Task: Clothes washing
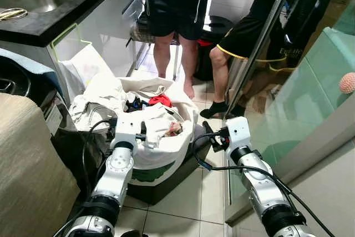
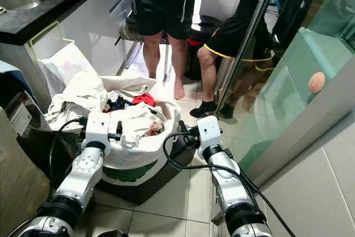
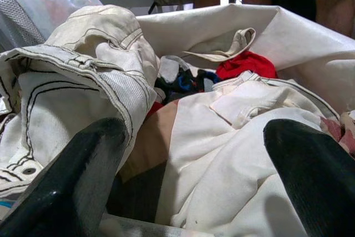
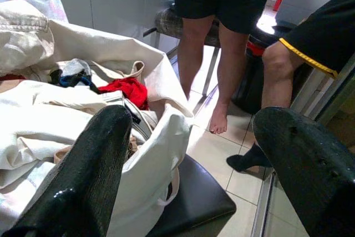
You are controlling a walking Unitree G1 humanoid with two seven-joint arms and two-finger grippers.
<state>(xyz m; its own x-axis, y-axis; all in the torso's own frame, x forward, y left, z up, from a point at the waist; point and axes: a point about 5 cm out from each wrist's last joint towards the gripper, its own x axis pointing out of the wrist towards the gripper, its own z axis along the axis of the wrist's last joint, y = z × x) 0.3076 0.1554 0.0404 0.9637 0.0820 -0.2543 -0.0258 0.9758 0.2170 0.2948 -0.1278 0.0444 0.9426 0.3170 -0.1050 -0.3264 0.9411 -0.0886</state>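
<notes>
Beside the kitchen counter [image 1: 33, 31], the laundry bag [image 1: 161, 159] sits on a low black stool, heaped with pale clothes [image 3: 222, 154] and a red garment [image 1: 160, 100]. Two people [image 1: 177, 4] stand just behind it, so a reach could brush their legs, or snag the trailing cable [image 1: 199, 156]. Both arms stretch forward: the left gripper [image 3: 194, 181] hovers spread over the clothes, the right gripper [image 4: 194, 176] gapes empty beside the bag.
</notes>
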